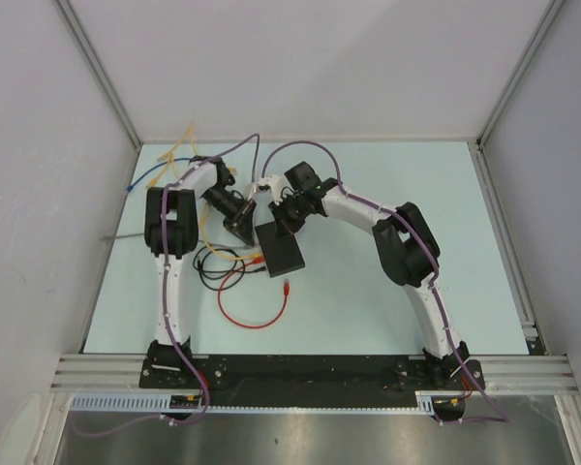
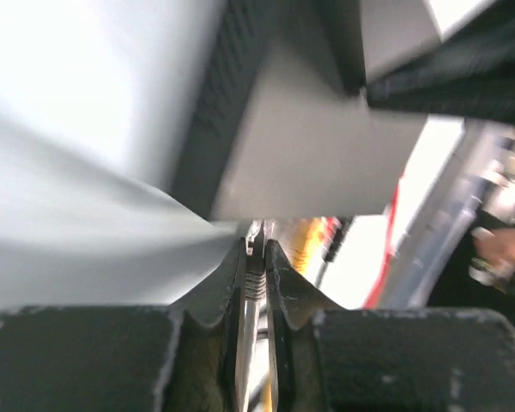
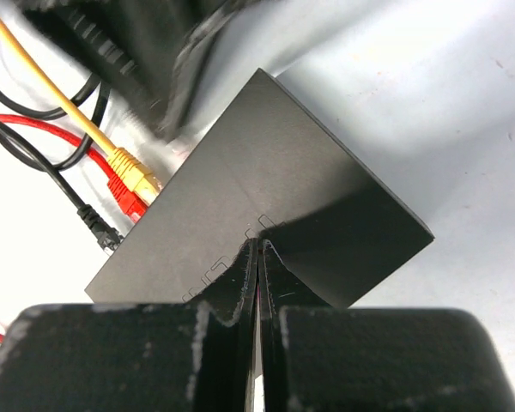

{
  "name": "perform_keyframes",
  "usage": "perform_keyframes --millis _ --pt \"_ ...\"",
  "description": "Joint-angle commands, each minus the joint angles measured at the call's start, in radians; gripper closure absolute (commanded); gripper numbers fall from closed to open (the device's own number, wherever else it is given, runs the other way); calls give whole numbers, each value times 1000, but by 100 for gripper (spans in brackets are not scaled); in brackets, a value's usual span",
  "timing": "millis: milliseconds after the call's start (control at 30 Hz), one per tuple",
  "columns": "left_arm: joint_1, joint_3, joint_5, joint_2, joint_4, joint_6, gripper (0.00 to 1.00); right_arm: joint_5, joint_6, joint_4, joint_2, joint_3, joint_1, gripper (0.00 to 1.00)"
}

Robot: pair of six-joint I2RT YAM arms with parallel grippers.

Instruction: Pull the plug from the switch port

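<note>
Jaws of the right gripper are pressed together over the black box. Left of that gripper, the yellow plug sits in the switch port. The left gripper is nearly closed; whether it grips anything is unclear.

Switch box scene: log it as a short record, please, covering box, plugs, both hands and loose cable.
box: black switch box
plugs: yellow plug, red plug, black plug, all at one edge
right: right hand shut, tips over the box's top
left: left hand shut, close to the box; view blurred
loose: red cable, free end on the table
</note>
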State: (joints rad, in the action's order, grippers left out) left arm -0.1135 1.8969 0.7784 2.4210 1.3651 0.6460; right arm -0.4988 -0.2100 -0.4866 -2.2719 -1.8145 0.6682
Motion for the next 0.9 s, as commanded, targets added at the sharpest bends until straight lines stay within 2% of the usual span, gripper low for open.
perform_keyframes --millis 0,133,300,433,500,533,567,633,667,733,767,800,867 --pt "3 163 14 29 15 -2 100 63 -9 -21 11 15 -7 100" --pt "-14 273 38 4 -3 -80 100 72 -11 -17 14 21 -7 100" --pt "-25 323 108 -68 -222 -209 100 68 -8 -14 15 23 -6 100" --pt "-48 603 165 -11 -250 -290 100 62 -5 -14 18 26 -5 100" --pt "-52 604 147 -36 -384 -354 100 63 -6 -10 22 30 -1 100" --pt "-52 558 128 -57 -444 -424 97 68 -6 -9 28 37 2 100" --pt "-52 535 80 -77 -545 -445 78 69 -8 -9 32 38 1 100" --pt "-54 501 17 -134 -610 -495 59 75 -11 -9 40 46 5 100" --pt "-55 499 -111 -154 -616 -522 50 80 -14 -6 44 50 7 100" --pt "-57 426 -278 -256 -644 -600 47 89 -15 -1 49 58 7 100" --pt "-57 380 -461 -310 -658 -629 45 91 -14 -1 51 63 5 99" --pt "-55 298 -535 -391 -666 -701 42 91 -14 -3 49 61 5 99" --pt "-29 233 -673 -473 -661 -776 33 88 -12 -1 46 55 2 99"
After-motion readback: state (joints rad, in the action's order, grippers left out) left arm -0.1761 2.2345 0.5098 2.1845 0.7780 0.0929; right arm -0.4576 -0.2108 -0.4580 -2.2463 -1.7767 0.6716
